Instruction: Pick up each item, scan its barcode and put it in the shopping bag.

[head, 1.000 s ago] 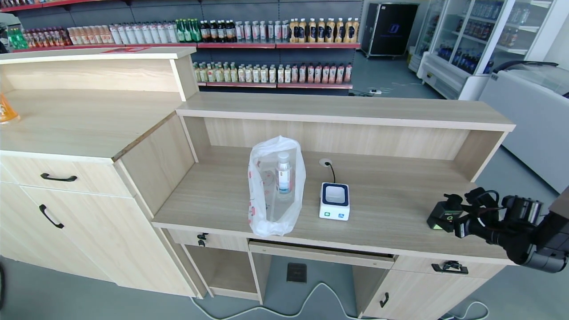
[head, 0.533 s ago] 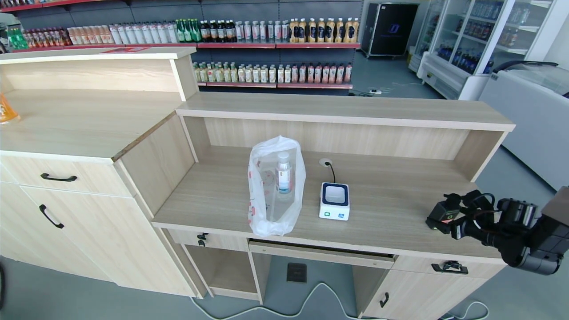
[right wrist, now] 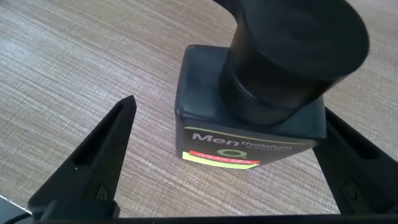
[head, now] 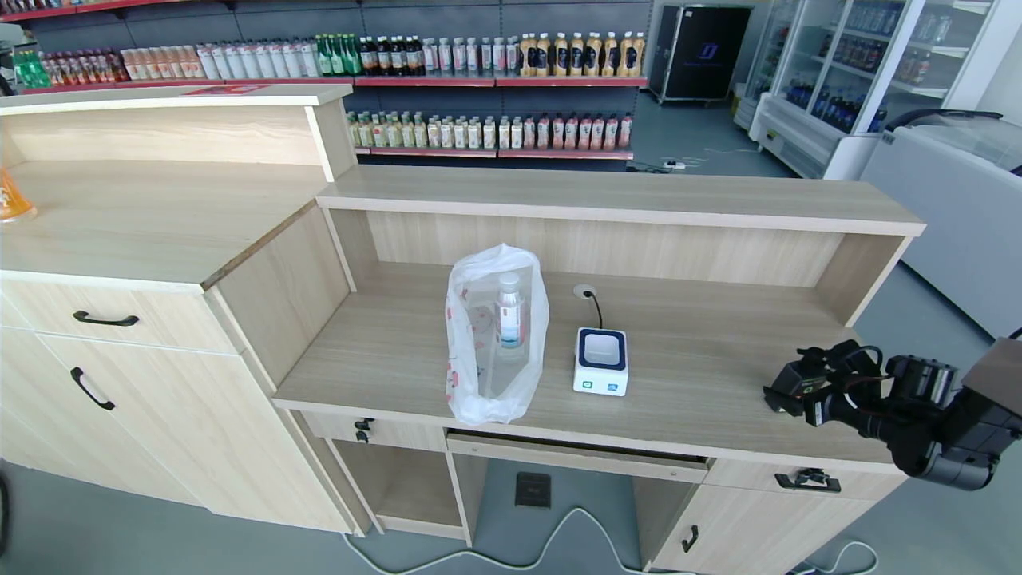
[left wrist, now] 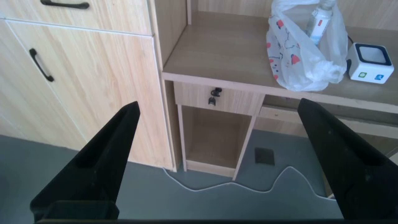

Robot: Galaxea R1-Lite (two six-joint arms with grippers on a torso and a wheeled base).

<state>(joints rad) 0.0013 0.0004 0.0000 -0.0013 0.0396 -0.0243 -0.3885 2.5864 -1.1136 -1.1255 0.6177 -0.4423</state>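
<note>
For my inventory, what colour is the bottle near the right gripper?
The bottle is black with a lime-green and red label; right wrist view.

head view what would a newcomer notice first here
The white shopping bag stands on the counter with a clear bottle upright inside it. The white scanner sits just to the bag's right. At the counter's right end, the open right gripper straddles a dark bottle.
</note>
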